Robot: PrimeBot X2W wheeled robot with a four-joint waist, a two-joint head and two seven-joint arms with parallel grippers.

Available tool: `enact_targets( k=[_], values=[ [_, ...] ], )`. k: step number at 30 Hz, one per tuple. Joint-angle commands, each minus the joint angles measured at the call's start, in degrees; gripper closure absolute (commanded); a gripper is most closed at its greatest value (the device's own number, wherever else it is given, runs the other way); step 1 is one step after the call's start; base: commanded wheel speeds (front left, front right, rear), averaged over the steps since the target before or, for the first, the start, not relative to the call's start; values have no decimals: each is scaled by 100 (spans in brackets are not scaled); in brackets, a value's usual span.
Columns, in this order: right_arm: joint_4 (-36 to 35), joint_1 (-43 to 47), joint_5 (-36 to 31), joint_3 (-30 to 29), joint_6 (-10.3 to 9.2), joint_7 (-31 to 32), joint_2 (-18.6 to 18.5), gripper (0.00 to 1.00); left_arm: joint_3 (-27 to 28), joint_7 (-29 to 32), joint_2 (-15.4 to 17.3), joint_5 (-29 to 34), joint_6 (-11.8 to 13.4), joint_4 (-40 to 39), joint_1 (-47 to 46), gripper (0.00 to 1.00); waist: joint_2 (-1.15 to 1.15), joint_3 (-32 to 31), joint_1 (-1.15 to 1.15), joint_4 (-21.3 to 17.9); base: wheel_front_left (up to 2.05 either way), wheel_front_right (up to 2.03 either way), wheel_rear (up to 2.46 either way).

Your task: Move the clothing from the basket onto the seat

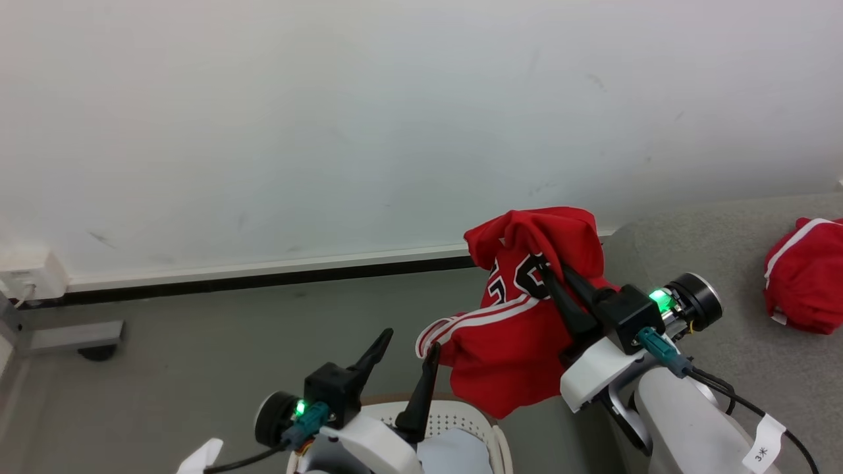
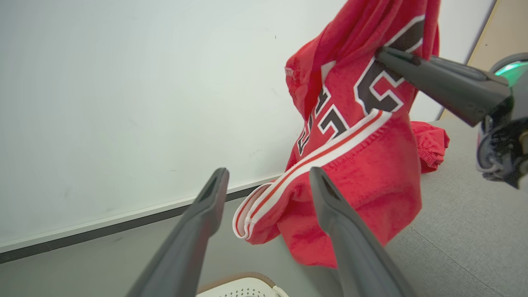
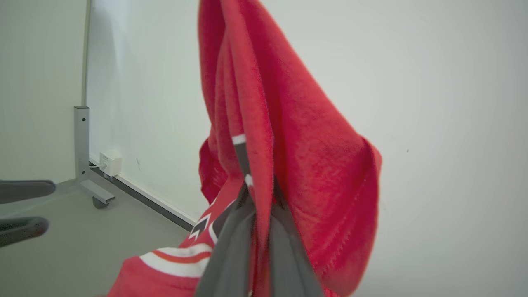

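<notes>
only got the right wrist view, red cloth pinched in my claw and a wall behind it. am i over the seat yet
observer: Not quite. The right claw holds the jersey at the left end of the grey seat, and most of the cloth hangs over the floor.
operator: anything lying on the seat
observer: Yes, a second red garment sits bunched on the seat, further right.
operator: more left to fetch
observer: Can't fully tell. The left claw hangs open over the basket. The part I can see shows pale liner and no red.
</notes>
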Motion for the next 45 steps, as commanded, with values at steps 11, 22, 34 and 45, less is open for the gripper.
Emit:
enact_targets(
  k=[11,22,34,45],
  values=[
    [-112,-148,-194,-160,-13,4,-162,100,-113,-166,-91,-49,-7,33,-141,0,0,223,0,-969,0,0,0],
    [-467,-82,-9,-405,-13,2,-581,100,-388,-224,-156,134,-36,-3,-434,0,0,763,0,-2025,0,0,0],
    [-915,-1130,378,-1591,-13,2,-1351,100,-699,22,-77,641,-137,-158,-1378,0,0,2300,0,-1642,0,0,0],
    [449,-2970,689,-3231,-13,4,-2540,100,-736,-39,-127,763,-125,-169,-2029,0,0,3519,0,-867,0,0,0]
  ],
)
